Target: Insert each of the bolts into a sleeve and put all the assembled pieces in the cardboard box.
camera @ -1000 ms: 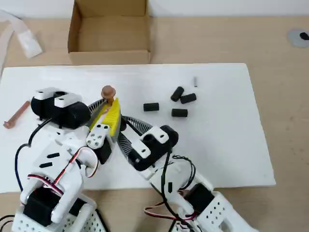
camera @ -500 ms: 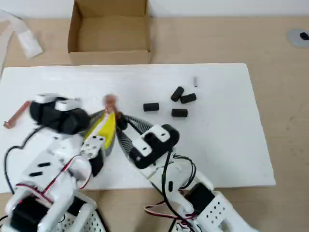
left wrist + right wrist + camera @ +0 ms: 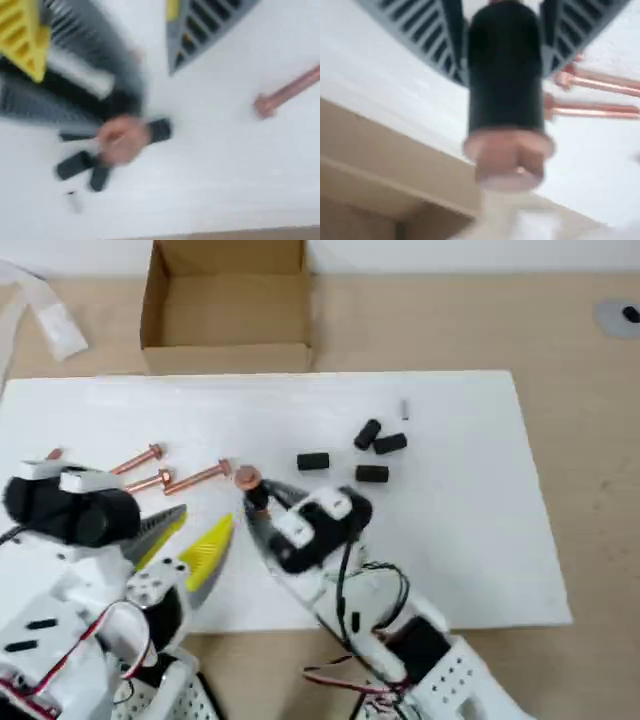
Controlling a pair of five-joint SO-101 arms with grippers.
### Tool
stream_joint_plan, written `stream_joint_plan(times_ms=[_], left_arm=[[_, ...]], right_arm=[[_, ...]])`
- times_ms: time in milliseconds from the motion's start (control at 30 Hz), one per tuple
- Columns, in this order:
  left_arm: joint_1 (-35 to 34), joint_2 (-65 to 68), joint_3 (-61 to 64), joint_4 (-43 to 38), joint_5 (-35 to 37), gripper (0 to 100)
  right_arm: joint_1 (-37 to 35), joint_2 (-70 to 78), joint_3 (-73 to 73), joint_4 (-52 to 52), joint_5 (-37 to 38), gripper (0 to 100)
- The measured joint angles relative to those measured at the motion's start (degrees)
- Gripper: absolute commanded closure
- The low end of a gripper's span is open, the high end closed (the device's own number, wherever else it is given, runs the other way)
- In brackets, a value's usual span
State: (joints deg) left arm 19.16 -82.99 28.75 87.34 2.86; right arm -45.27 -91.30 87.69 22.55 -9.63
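At the left edge of the white sheet (image 3: 470, 540), a bolt end (image 3: 52, 454) is seen at 12 o'clock of the left arm's dark body. The left gripper (image 3: 207, 518) is held just above the sheet with its fingers spread wide and nothing between them. The yellow finger (image 3: 20, 40) and the grey finger (image 3: 210, 25) are well apart.

Three copper bolts are laid flat at 12 o'clock of that gripper. The first bolt (image 3: 140, 458), the second bolt (image 3: 150, 482) and the third bolt (image 3: 200, 476) each run roughly from 8 to 2 o'clock, with the heads turned toward 2 o'clock.

Just beside the third bolt's head, at its 4 o'clock, the right gripper (image 3: 258, 502) is pressed onto the held sleeve (image 3: 505, 75). A bolt is seated in this sleeve, and its bolt head (image 3: 507, 155) is left protruding from the outer end. In the high view the long axis of the piece runs from 5 to 11 o'clock, with the head toward 11 o'clock.

Farther toward 3 o'clock, four black sleeves are scattered flat on the sheet. A sleeve (image 3: 313, 461) and a second sleeve (image 3: 372, 473) lie along 9–3 o'clock. A third sleeve (image 3: 367, 433) is angled along 7–1 o'clock, and a fourth sleeve (image 3: 390, 443) along 8–2 o'clock. A small grey pin (image 3: 405, 408) is set at their 12 o'clock.

The cardboard box (image 3: 225, 358) stands open on the table (image 3: 580, 440), past the sheet's far edge at 12 o'clock of the loose bolts.
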Motion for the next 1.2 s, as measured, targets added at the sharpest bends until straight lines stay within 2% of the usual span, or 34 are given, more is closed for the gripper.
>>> stream_joint_plan(times_ms=[100,200,400,567,700,1200], left_arm=[[-7.03,6.15,-3.69,2.20,-5.80,100],[-15.56,11.16,-4.92,2.29,-9.85,99],[-30.07,13.45,-4.57,0.53,-11.43,99],[-37.19,13.80,-2.64,0.35,-11.43,99],[-39.38,13.63,-2.37,0.35,-11.43,99],[-39.47,13.63,-2.20,0.35,-11.43,99]], right_arm=[[4.04,9.76,-9.14,7.03,-0.26,98.9],[7.47,22.59,-20.66,9.93,-0.35,98.9],[12.13,50.29,-49.93,10.46,-0.35,98.9],[15.03,73.14,-72.18,10.46,-0.35,98.9],[16.88,90.20,-87.38,10.46,0.09,98.9],[23.65,147.52,-142.24,10.46,1.58,98.9]])
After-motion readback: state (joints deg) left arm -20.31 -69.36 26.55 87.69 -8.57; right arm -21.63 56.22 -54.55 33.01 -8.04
